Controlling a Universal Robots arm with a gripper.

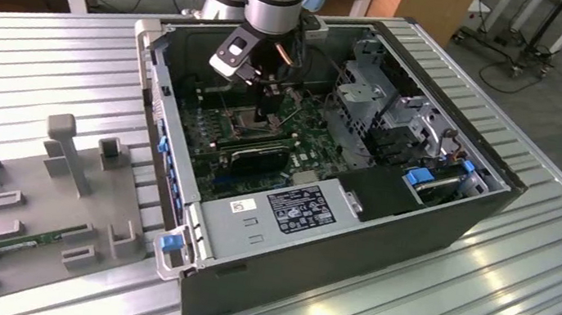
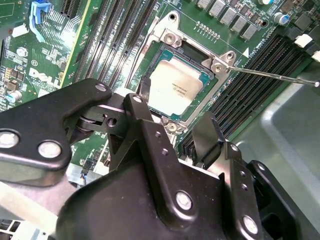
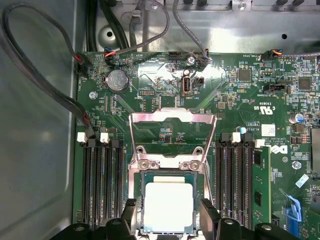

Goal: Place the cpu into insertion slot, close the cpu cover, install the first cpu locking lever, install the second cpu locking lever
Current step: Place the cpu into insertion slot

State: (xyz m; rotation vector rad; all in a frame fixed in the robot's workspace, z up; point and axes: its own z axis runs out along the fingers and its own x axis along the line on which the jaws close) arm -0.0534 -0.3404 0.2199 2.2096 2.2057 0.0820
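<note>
- Cpu [image 2: 175, 85] seated in insertion slot [image 2: 192, 52]; claw [image 3: 168, 204] spread wide astride it, holding nothing.
- Left: cpu cover [image 3: 150, 118] hinged open, locking lever [image 2: 270, 75] unlatched.

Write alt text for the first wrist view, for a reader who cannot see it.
A pale silver square cpu sits in the metal-rimmed insertion slot of a green motherboard, between the fingers of the open black gripper. The silvery frame-shaped cpu cover is swung open, with black memory slots flanking the socket.
</note>
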